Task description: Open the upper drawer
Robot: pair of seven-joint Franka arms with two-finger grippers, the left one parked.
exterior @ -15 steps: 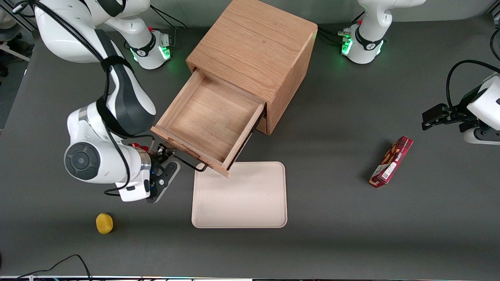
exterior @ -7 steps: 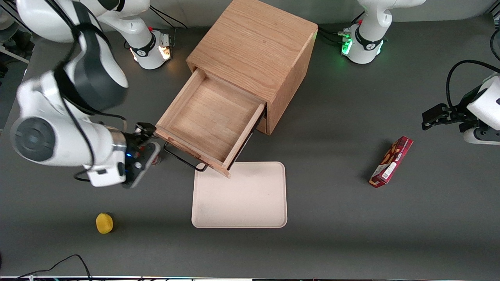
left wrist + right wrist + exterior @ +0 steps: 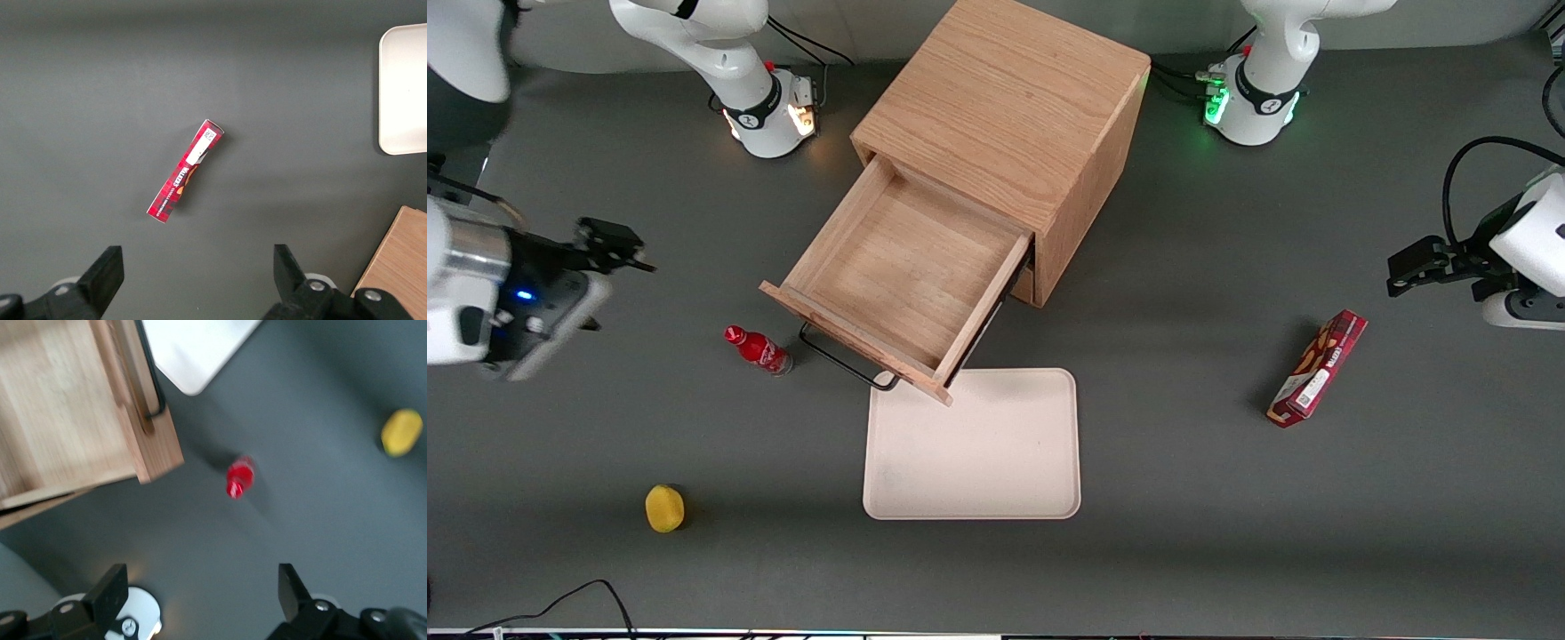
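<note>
We see the upper drawer (image 3: 911,276) standing pulled well out of the wooden cabinet (image 3: 1005,116), its plain box interior open to the front camera and nothing inside it. The thin black bar handle (image 3: 845,360) runs along the drawer's front panel, on the face turned toward the front camera, well above the table (image 3: 1227,533). The drawer's front corner hangs over the edge of the cream tray (image 3: 974,444).

Our gripper (image 3: 609,253) hangs well apart from the drawer, out toward the working arm's end of the table and raised above it. Its fingers are spread wide with nothing between them; the right wrist view shows both finger bases set far apart over bare table.

By our reading the opening looks done: the drawer is out nearly to its full depth.

How would it handle? We judge it a stiff, rigid wooden box, moderately heavy, sliding straight along its runners, so any pull should follow the drawer's own line. The place to take hold is the bar handle, near its middle, fingers closing across the thin bar; metal that slim could slip in the pads if gripped off-centre.

A small red bottle (image 3: 758,348) stands just beside the handle's end, close enough to topple. A yellow fruit-like thing (image 3: 664,508) lies nearer the front camera, and a red box (image 3: 1318,368) toward the parked arm's end.
</note>
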